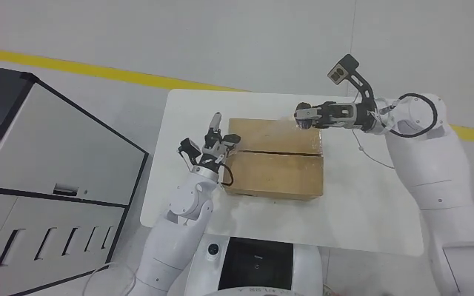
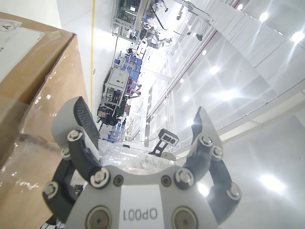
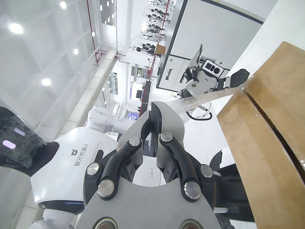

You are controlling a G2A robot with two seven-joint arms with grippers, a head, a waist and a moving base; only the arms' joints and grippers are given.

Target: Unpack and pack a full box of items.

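While the cardboard box [image 1: 274,159] sat shut in the middle of the white table [image 1: 370,214], its two top flaps meeting along a seam, we found an arm at either end of it. The left gripper [image 1: 222,132] was raised at the box's left end, just beside the seam's end. Its fingers [image 2: 82,117] were spread wide with nothing between them, pointing up and away from the table. The right arm reached in with its wrist level, putting the right gripper [image 1: 302,115] at the box's far right corner. Its fingers [image 3: 153,117] were pressed together on the end of a clear tape strip [image 3: 202,97]. That strip ran taut through the air from the gripper to the far end of the seam. Bare tabletop lay to the right of the box and in front of it. On the left the table edge was near, and a grey cabinet [image 1: 67,155] stood beyond it.
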